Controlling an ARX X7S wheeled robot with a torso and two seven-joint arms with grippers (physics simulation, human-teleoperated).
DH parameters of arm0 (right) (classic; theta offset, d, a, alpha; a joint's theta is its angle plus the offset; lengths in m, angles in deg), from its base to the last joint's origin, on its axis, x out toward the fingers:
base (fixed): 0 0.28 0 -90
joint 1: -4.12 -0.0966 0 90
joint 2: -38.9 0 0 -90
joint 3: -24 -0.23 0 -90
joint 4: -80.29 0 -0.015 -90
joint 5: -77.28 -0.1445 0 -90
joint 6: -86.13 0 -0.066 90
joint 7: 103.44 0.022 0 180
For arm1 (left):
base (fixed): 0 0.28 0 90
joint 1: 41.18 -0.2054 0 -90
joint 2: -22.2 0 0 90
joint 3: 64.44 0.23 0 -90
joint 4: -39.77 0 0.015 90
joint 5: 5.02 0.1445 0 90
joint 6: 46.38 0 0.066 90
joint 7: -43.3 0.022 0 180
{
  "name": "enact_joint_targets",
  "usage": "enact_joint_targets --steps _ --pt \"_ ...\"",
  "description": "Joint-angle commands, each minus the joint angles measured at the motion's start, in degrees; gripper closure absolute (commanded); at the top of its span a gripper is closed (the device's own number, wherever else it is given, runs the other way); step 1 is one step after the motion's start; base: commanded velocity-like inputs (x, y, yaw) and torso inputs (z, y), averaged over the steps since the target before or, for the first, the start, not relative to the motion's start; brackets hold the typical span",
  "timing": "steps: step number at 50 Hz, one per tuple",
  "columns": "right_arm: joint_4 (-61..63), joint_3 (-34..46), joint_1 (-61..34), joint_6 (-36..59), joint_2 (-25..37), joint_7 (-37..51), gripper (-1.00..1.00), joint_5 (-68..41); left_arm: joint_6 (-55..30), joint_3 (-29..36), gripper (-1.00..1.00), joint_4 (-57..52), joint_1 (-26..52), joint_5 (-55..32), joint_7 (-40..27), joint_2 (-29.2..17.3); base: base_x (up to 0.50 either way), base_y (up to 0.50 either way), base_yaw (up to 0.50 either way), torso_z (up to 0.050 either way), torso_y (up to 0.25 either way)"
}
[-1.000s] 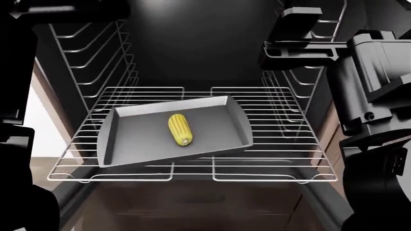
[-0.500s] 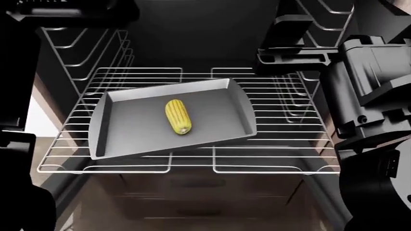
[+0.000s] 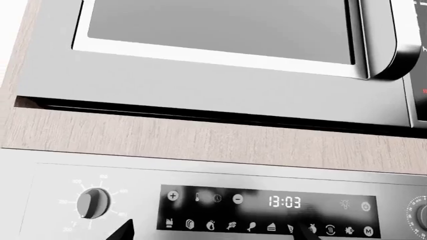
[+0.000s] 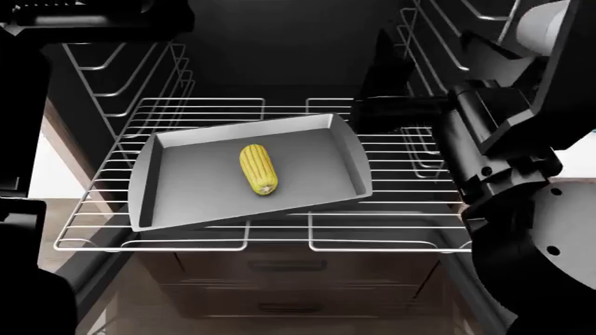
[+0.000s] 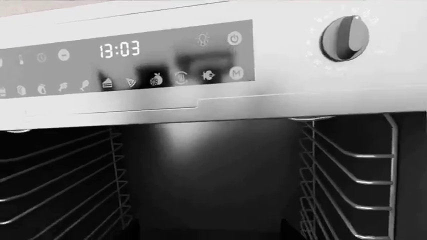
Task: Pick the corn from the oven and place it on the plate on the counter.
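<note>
The corn (image 4: 258, 169), a short yellow cob, lies alone near the middle of the grey tray (image 4: 177, 188). The tray rests askew on a silver wire rack (image 4: 400, 209) in the black oven (image 4: 279, 49). My right gripper (image 4: 386, 91) hovers over the rack's far right corner, right of the tray and above it, open and empty. Its wrist view looks into the dark cavity (image 5: 213, 175) under the control panel (image 5: 133, 55). My left gripper (image 3: 217, 235) is open, facing the oven's display (image 3: 283, 201), far from the corn. The plate is out of view.
Rack guides line both oven walls (image 4: 139, 77) (image 4: 437, 42). My bulky right arm (image 4: 521, 160) fills the right side beside the rack. Wooden drawers (image 4: 289, 286) sit below the rack. A microwave (image 3: 220, 30) hangs above the oven panel. A white strip (image 4: 42, 171) shows past the left wall.
The head view shifted, so the rack sits higher in the picture. My right arm swung left and lower, bringing its gripper closer to the tray's far right corner. The corn has not moved.
</note>
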Motion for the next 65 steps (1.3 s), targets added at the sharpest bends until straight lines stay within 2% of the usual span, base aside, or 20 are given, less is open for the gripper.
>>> enact_joint_targets --steps 1,9,13,18,27,39,61,65 --pt "-4.0 2.5 2.9 1.2 -0.8 -1.5 -1.0 -3.9 0.8 0.0 -1.0 -0.5 0.0 -2.1 -2.1 -0.8 0.0 0.0 0.0 0.0 0.0" --pt "-4.5 5.2 4.5 1.3 -2.9 -2.2 -1.0 -6.4 1.1 0.5 -1.0 -0.6 -0.6 -1.0 -1.3 -0.6 0.0 0.0 0.0 0.0 0.0" --pt "-4.8 6.6 6.0 0.3 -3.3 -5.1 -1.0 -3.5 1.3 0.7 -1.0 -0.5 -0.2 -1.6 -1.8 -0.8 0.0 0.0 0.0 0.0 0.0" --pt "-7.2 9.9 9.3 -3.6 -3.2 -12.3 -1.0 5.3 1.6 0.9 -1.0 -0.5 -0.2 -1.7 -1.9 -0.9 0.0 0.0 0.0 0.0 0.0" --pt "-10.9 15.4 11.0 -7.8 -4.4 -18.3 -1.0 12.4 1.9 1.3 -1.0 -0.7 0.0 -2.5 -2.8 -1.4 0.0 0.0 0.0 0.0 0.0" --pt "-16.6 21.2 9.0 -11.3 -5.4 -24.3 -1.0 17.9 2.5 2.2 -1.0 -0.6 1.3 -4.3 -4.8 -1.7 0.0 0.0 0.0 0.0 0.0" --pt "-24.3 25.4 6.7 -16.0 -5.7 -29.2 -1.0 23.5 3.6 3.3 -1.0 -0.4 1.9 -4.9 -5.6 -1.8 0.0 0.0 0.0 0.0 0.0" --pt "-28.4 26.2 3.7 -16.2 -6.3 -31.0 -1.0 24.4 3.8 3.4 -1.0 -0.4 1.6 -4.3 -5.1 -1.6 0.0 0.0 0.0 0.0 0.0"
